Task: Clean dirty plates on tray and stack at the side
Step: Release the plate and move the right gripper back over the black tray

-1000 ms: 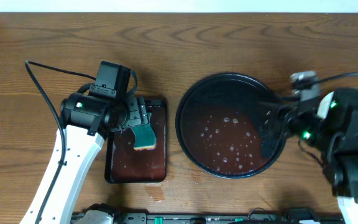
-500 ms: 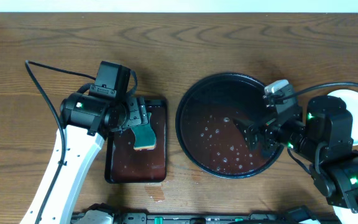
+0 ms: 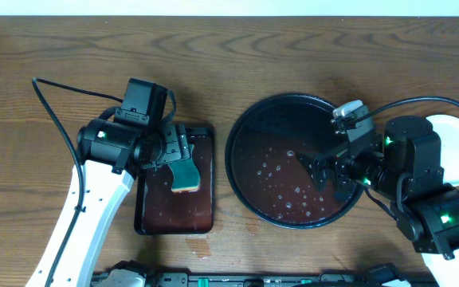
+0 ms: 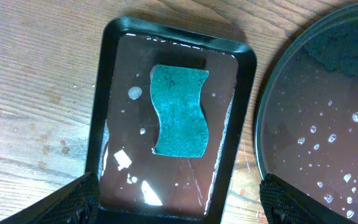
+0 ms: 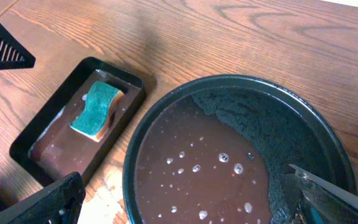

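Now the right gripper (image 3: 322, 171) hangs wide open over the black tray (image 3: 231, 159) (brown bubbly water inside), holding nothing. One white plate (image 3: 458, 147) lies on the tabletop (image 3: 293, 56) just right of it. The left gripper (image 4: 179, 204), also wide and empty, hovers above the sponge (image 4: 180, 112).

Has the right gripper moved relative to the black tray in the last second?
Yes. The right gripper has moved left, from the black tray's right rim inward toward its middle.
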### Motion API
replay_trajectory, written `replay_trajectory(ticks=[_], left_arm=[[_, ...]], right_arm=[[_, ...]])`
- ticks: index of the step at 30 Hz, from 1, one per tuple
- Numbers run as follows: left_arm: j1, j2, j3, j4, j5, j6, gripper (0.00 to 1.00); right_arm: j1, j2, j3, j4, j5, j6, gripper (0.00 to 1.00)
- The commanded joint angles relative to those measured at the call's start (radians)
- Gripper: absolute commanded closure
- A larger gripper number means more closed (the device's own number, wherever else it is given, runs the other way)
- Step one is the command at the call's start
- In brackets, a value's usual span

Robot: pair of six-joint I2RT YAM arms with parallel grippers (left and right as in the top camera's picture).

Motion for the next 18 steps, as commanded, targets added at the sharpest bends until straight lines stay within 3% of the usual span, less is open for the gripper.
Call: replay_trajectory(ticks=[1, 9, 18], left_arm=[[0.003, 0.0, 0.02, -0.002, -0.005, 0.006, 0.17], [0.003, 0.0, 0.02, -0.002, -0.005, 0.006, 0.17], [0.003, 0.0, 0.02, -0.002, -0.005, 0.006, 0.17]], right_arm=[[0.009, 0.002, 0.005, -0.004, 0.006, -0.014, 0.01], [0.006, -0.024, 0.005, -0.062, 0.035, -0.042, 0.01], [-0.024, -0.285, -0.131, 0.026, 0.204, -0.232, 0.01]])
